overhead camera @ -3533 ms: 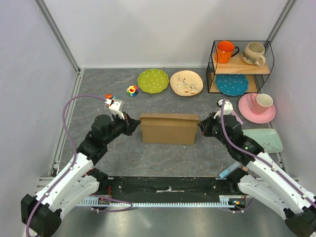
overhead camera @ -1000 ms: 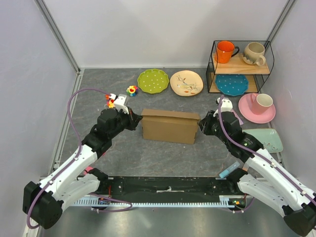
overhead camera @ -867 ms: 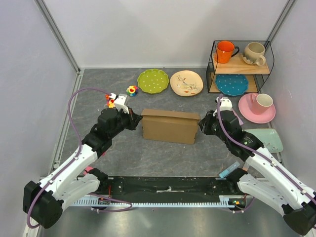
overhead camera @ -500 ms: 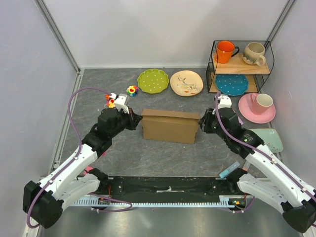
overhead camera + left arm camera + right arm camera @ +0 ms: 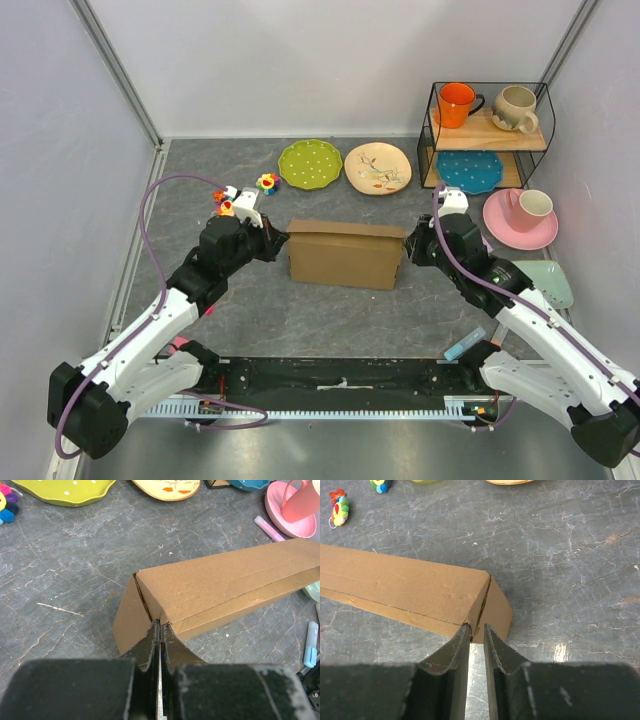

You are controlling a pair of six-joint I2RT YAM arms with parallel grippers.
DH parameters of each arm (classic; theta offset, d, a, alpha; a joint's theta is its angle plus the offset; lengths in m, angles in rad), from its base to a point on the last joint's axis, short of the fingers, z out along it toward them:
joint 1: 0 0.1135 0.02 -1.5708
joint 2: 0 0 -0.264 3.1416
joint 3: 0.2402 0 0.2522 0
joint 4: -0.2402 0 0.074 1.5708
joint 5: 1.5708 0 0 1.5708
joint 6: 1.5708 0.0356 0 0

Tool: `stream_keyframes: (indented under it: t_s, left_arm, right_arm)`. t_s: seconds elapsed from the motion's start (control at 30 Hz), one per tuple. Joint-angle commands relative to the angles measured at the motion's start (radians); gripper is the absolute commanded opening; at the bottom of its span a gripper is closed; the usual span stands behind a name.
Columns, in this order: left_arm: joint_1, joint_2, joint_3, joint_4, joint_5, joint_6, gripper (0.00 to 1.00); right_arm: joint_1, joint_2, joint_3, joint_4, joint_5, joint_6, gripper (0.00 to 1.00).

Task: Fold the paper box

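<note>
Pale walls [image 5: 300, 60] around a grey marbled tabletop [image 5: 330, 320]. Between the two sets of fingertips, resting on that top: the paper box [image 5: 345, 255], folded into a long brown block. Left gripper [image 5: 159, 630]: fingers [image 5: 149, 642] pressed tight together, tips touching the box's end seam just ahead. Right gripper [image 5: 476, 630]: fingers [image 5: 455, 650] parted by a narrow slit, tips against the opposite end flap.

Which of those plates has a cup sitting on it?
The pink plate, in front of the wire shelf: a pink cup stands on it. No other plate shows one.
</note>
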Motion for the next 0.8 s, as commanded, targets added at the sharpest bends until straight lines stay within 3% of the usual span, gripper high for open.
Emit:
stream_keyframes:
  t_s: [0.0, 0.47, 0.57, 0.6, 0.63, 0.77]
  left_arm:
    - [-0.008, 0.031, -0.007, -0.151, 0.011, 0.020, 0.02]
    - [-0.008, 0.037, -0.002, -0.151, 0.021, 0.029, 0.02]
    - [-0.010, 0.040, -0.002, -0.151, 0.026, 0.031, 0.02]
    - [-0.008, 0.042, -0.004, -0.151, 0.028, 0.029, 0.02]
    - [-0.008, 0.042, -0.004, -0.149, 0.028, 0.029, 0.02]
    - [-0.008, 0.043, -0.006, -0.148, 0.032, 0.028, 0.02]
  right_arm:
    - [0.000, 0.012, 0.033, 0.029, 0.025, -0.021, 0.23]
    - [0.000, 0.021, 0.039, 0.059, 0.026, -0.029, 0.22]
    - [0.000, 0.022, 0.034, 0.067, 0.026, -0.030, 0.13]
    - [0.000, 0.022, 0.034, 0.067, 0.026, -0.030, 0.03]
    - [0.000, 0.022, 0.033, 0.068, 0.026, -0.030, 0.00]
    - [-0.002, 0.013, 0.007, 0.070, 0.025, -0.023, 0.00]
